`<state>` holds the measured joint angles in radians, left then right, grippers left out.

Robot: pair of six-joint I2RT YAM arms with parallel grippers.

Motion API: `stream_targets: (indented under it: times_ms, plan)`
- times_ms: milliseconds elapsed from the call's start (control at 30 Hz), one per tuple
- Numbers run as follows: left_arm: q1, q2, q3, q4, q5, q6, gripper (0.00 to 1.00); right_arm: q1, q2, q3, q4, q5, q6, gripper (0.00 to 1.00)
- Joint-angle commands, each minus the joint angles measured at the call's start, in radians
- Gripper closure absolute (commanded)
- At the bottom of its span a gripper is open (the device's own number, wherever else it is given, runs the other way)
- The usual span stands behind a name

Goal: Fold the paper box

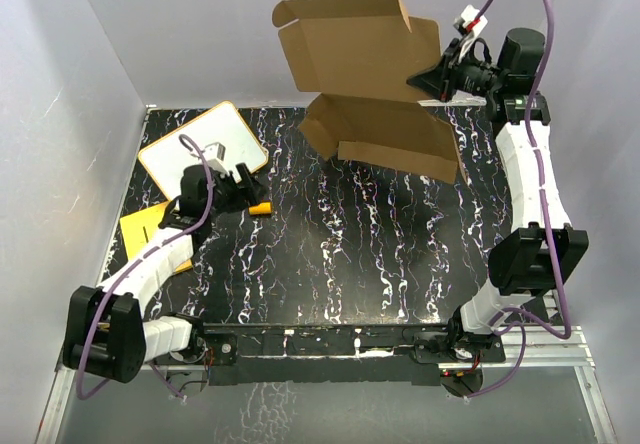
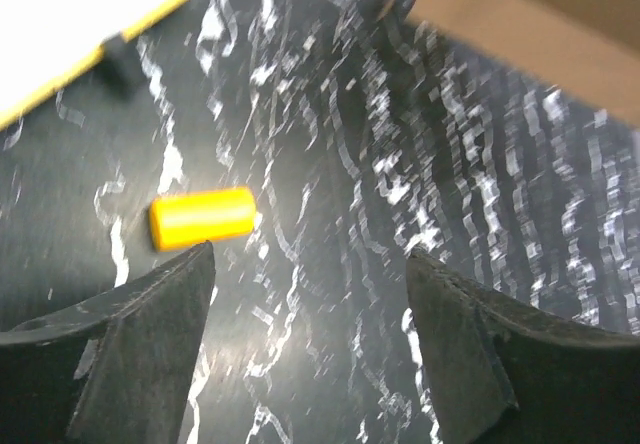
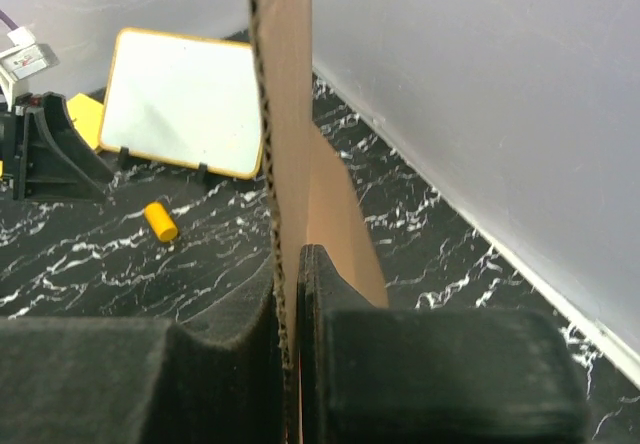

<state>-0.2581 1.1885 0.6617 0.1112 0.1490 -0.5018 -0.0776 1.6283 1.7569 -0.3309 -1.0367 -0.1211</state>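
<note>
The right wrist view is showing the box [image 3: 285, 114] edge-on, pinched tight in the right gripper [image 3: 291, 304]; the top view alone is showing its broad face raised over the far right of the table [image 1: 350, 254], long axis running left-right. The left gripper [image 2: 310, 294] is gaping wide, holding nothing, beside a yellow cylinder [image 2: 202, 217].
</note>
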Motion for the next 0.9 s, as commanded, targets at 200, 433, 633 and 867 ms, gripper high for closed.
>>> stream_targets:
  times_ms: [200,433,633,867]
  plan:
    - [0.193,0.221,0.156,0.774,0.468,-0.094,0.17,0.001,0.006,0.217,0.079,-0.107,0.144,0.92]
    - [0.191,0.172,0.154,0.392,0.476,0.042,0.19,-0.016,-0.025,0.184,-0.009,-0.081,0.04,0.92]
    - [0.069,-0.034,0.164,-0.163,0.248,0.74,0.14,-0.039,-0.008,0.146,-0.009,-0.106,0.036,0.92]
    - [0.037,0.139,0.305,-0.352,0.392,1.037,0.17,-0.058,-0.013,0.107,-0.005,-0.118,0.026,0.92]
